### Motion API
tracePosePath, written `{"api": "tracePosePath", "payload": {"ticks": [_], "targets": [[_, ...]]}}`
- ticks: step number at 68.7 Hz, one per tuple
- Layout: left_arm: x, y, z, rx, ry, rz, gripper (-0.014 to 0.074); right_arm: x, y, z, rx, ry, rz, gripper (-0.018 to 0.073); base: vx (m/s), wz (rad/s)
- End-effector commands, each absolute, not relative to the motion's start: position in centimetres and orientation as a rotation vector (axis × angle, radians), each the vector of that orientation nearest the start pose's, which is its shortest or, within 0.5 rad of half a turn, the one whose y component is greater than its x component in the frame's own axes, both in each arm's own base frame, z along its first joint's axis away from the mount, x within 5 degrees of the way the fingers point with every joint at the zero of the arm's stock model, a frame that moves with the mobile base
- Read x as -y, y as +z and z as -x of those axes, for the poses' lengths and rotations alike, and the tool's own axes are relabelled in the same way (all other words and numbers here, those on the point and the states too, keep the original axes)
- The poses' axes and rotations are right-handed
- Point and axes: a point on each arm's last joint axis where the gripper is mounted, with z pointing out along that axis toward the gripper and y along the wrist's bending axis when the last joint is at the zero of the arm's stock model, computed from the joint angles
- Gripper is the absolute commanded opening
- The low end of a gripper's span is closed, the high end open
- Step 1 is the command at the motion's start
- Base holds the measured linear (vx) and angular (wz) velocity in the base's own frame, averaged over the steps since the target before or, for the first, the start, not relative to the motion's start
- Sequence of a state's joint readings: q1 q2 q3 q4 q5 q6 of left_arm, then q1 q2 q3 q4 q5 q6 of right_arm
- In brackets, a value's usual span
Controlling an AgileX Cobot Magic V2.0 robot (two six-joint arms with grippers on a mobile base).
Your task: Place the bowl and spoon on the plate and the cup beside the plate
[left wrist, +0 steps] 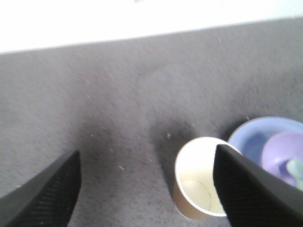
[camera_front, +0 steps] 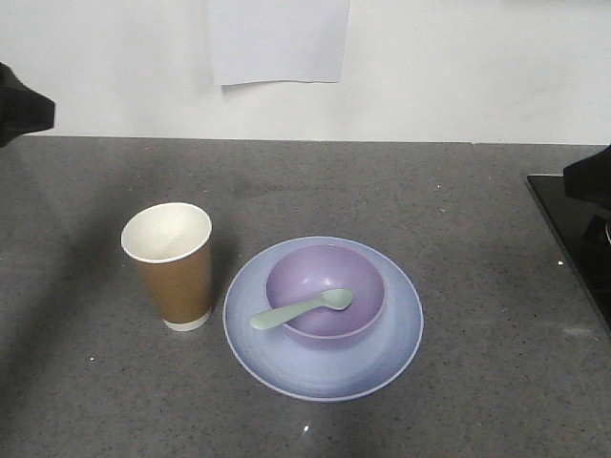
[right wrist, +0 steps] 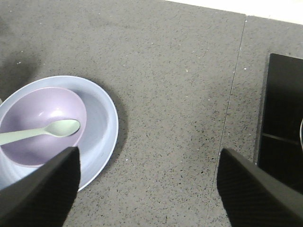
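The plate point(camera_front: 323, 355) is lying nearest on the grey worktop point(camera_front: 477, 382), carrying the bowl point(camera_front: 326, 292), with the spoon point(camera_front: 302, 310) resting across the bowl's rim, head inside. Going left to right, the cup point(camera_front: 172, 266) is standing upright just beside the plate, and a black panel point(camera_front: 573, 229) is sitting at the far right. The left gripper point(left wrist: 147, 189) is hanging released above the cup, while the right gripper point(right wrist: 149, 189) is hanging released beside the plate, both grasping nothing.

Front view high, facing wall; 2 wrist views downward, sharing plate point(camera_front: 382, 358).
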State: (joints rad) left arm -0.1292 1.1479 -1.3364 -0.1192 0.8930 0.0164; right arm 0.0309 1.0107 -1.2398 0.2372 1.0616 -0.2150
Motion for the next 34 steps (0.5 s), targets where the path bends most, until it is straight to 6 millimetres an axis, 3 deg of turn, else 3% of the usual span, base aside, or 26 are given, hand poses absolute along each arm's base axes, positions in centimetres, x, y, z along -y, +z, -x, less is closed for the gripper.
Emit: {"api": "tracePosePath", "payload": {"ticks": [1, 17, 34], "targets": [[3.2, 45.1, -20.3, -2.013, -0.182, -0.086, 0.0556, -2.1, 42.9, -16.9, -2.135, 0.170, 0.222, 0.0580, 0.00, 0.00], [2.1, 42.3, -16.0, -1.855, -0.128, -0.062, 0.0556, -1.6, 39.7, -14.3, -2.062, 0.105, 0.199, 0.0580, 0.00, 0.00], [1.0, 37.4, -11.0, -1.757, -0.056, -0.071, 0.0556, -1.4, 36.1, -11.4, -1.994, 0.087, 0.175, 0.0580, 0.00, 0.00]]}}
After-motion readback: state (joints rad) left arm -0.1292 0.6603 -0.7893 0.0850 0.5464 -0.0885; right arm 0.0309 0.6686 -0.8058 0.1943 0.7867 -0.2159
